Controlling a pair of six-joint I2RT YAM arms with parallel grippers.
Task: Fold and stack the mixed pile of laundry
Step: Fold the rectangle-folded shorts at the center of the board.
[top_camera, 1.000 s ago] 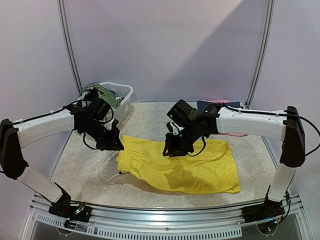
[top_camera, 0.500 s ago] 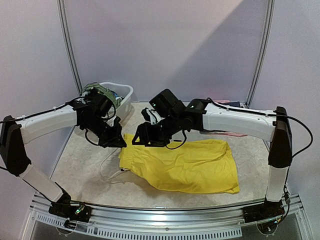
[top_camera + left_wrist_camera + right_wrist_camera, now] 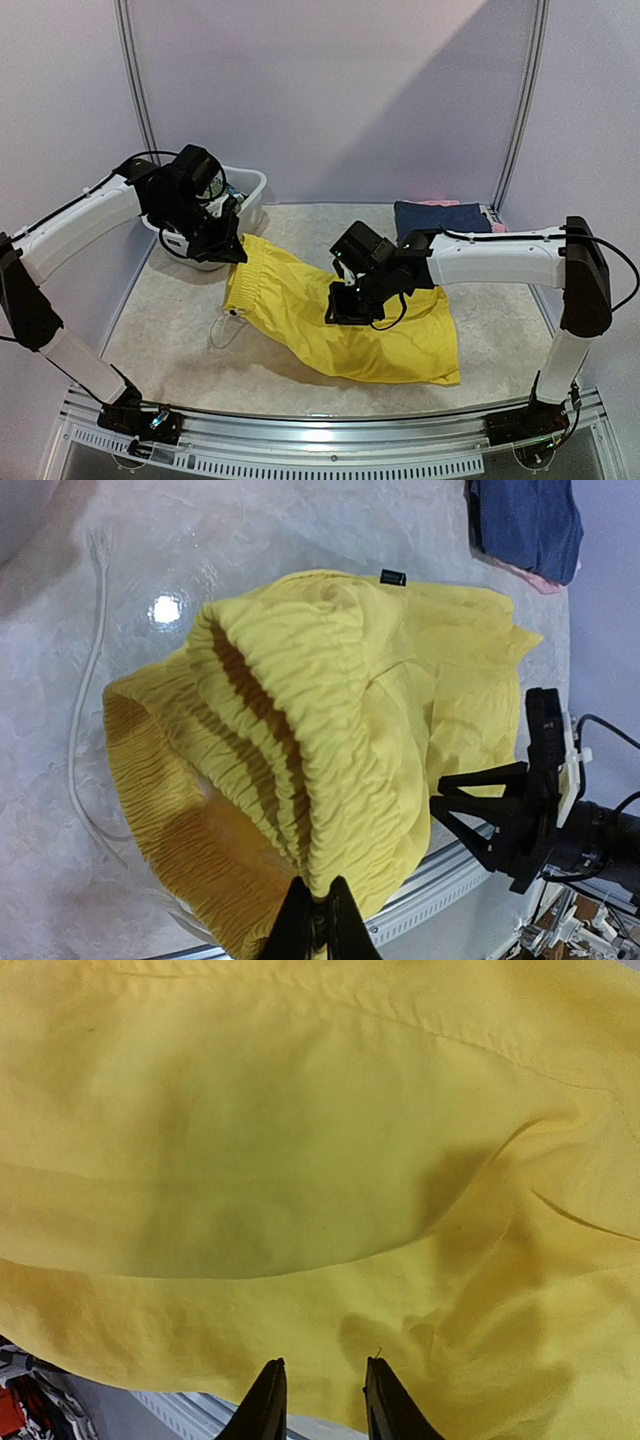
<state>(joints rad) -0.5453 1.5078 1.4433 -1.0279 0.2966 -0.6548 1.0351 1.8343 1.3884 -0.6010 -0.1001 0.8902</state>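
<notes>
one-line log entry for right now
left gripper: shut on yellow shorts waistband, held off table | right gripper: open, just above shorts fabric

The yellow shorts (image 3: 290,300) are matt cloth, the table (image 3: 170,320) glossy.

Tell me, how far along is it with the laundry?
Done, it seems: a folded navy piece lies at the far right of the table. In hand: the yellow shorts lie unfolded, the left end effector pinching their waistband, the right end effector open over their middle. Left: folding them, plus whatever is in the tub, mostly hidden by the left arm.
</notes>
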